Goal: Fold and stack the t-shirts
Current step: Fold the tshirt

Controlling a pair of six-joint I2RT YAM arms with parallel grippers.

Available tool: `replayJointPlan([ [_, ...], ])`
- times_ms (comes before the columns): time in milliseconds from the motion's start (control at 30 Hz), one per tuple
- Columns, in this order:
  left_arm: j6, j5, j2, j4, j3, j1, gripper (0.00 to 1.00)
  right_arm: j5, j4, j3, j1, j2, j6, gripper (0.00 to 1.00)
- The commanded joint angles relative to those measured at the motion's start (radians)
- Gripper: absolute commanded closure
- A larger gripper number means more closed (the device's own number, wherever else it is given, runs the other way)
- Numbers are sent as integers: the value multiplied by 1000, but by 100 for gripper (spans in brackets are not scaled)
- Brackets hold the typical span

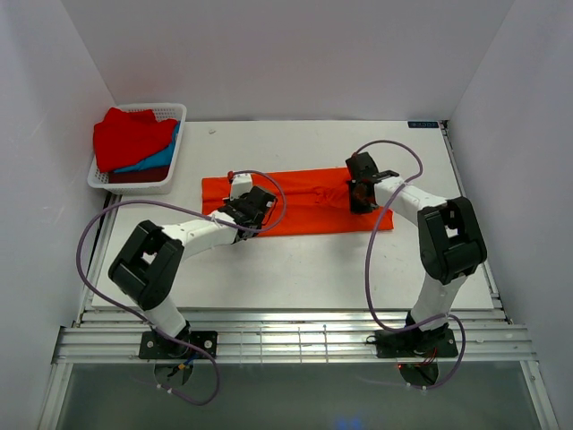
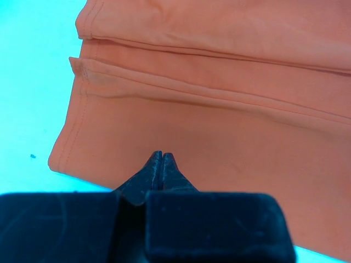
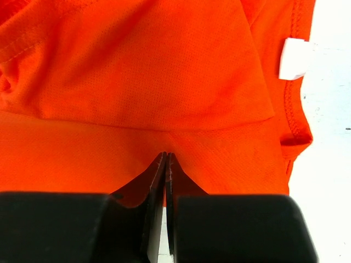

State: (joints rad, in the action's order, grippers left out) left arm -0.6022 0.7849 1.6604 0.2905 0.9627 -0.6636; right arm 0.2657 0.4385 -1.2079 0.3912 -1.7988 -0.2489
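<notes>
- Top external camera is sitting high above and behind the arm bases [image 1: 179,345], looking down and toward the far wall. It is framing the whole table [image 1: 295,269] from a distance, with the basket [image 1: 134,184] at the far left.
- Left wrist camera is riding just behind the left gripper [image 2: 159,156], looking past its tips, very close on the left part of the orange-red t-shirt [image 2: 219,126] and a strip of table.
- Right wrist camera is riding behind the right gripper [image 3: 166,159], equally close over the shirt's right end.
- All three views are sharing the t-shirt, and each wrist view is covering one end of what the top view is showing whole.
</notes>
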Motion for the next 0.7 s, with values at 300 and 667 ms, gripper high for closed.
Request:
replayJointPlan([
  [300,-21,13,108,-48,-21,12,100,3,11,-90,2,-106,-6,92],
  [667,-93,-81,142,-4,-76,-11,100,52,55,-223,-8,-221,14,92],
])
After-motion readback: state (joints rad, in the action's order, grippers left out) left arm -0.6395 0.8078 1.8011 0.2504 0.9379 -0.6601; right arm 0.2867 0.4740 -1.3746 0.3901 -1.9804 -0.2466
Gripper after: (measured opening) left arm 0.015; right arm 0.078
